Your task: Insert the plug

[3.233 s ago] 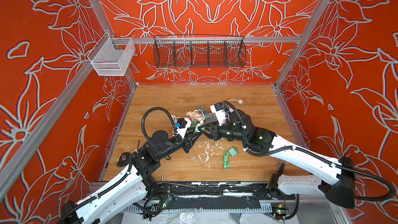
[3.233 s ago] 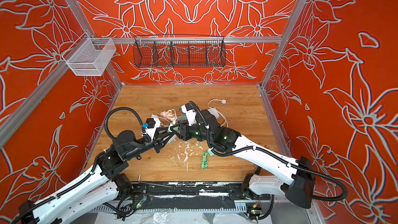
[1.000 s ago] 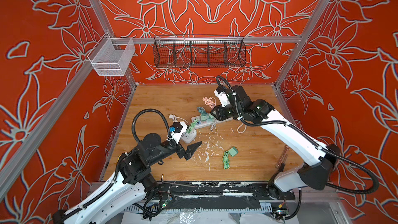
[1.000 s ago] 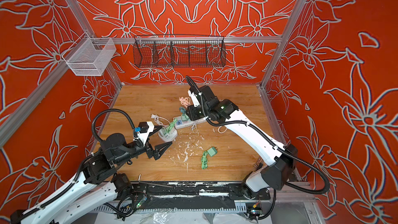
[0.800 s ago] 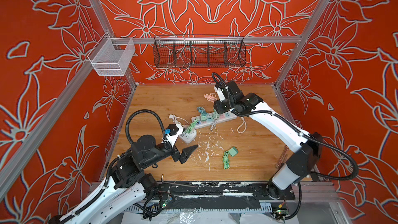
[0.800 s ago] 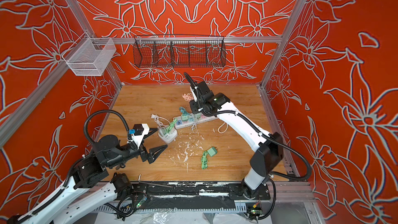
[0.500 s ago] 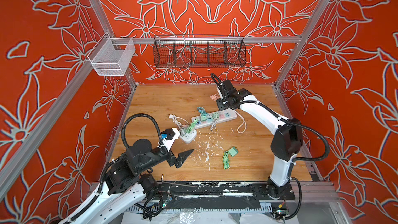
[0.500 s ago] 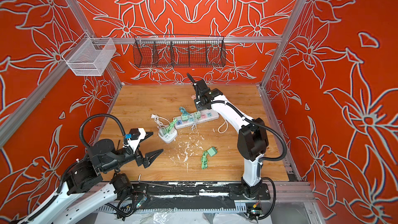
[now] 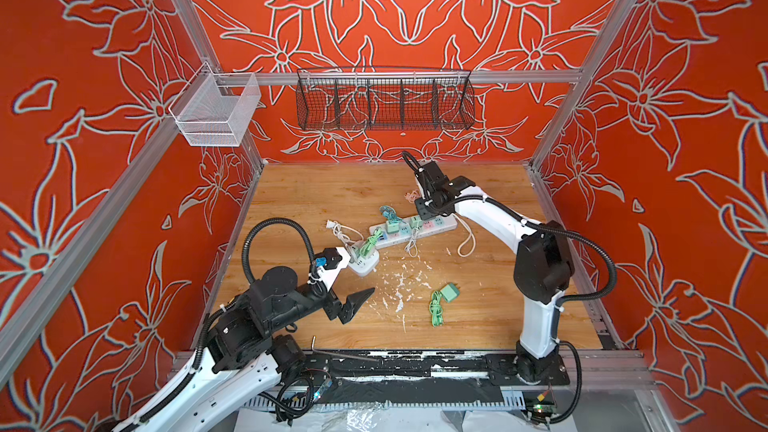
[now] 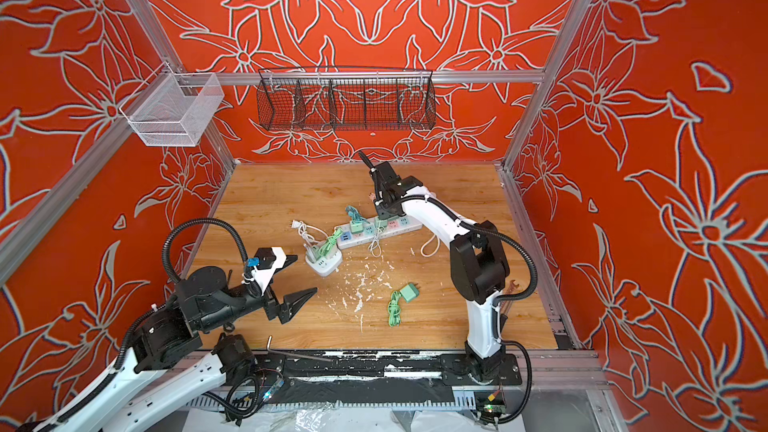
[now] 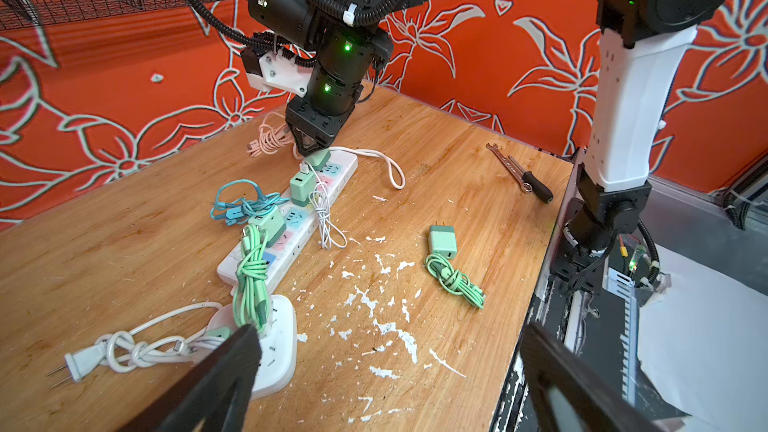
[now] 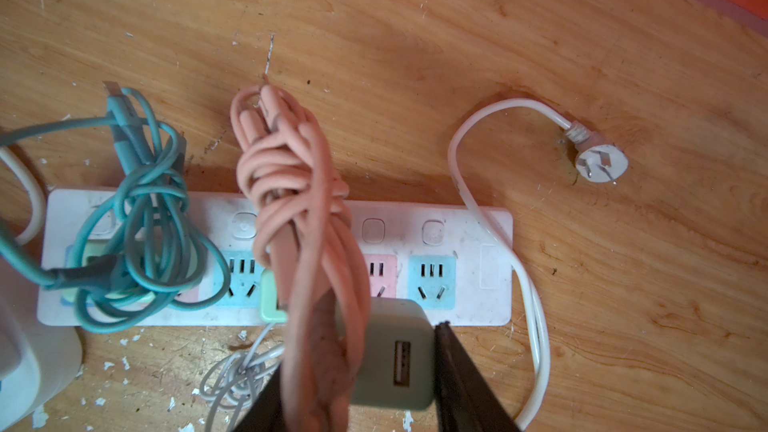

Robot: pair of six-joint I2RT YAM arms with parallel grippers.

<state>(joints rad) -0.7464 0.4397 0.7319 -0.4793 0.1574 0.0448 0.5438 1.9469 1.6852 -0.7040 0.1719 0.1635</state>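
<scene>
Two jaws of the right gripper (image 12: 361, 347) are clamped on a pale green cube-shaped USB charger (image 12: 395, 351), its USB port facing the wrist camera. A knotted bundle of pink cable (image 12: 299, 201) hangs from the same grip. We see the charger held just above the long white power strip (image 9: 440, 224), which lies at an angle on the wooden tabletop (image 9: 316, 193). In the right wrist view it sits by the strip's edge, close to a free pink socket (image 12: 380, 272) and a free pale blue socket (image 12: 432, 280). Its prongs are hidden from us.

We judge this to be the alignment step: the plug is carried to the strip but not yet seated. The next move calls for squaring the prongs over one open socket and keeping the pink bundle clear of the slots. After that comes a straight press down. The strip may slide under the push, since nothing pins it.

Our left gripper (image 10: 297, 278) stands wide open and empty, near the front of the table, beside a white cube-shaped adapter (image 10: 324, 263).
</scene>
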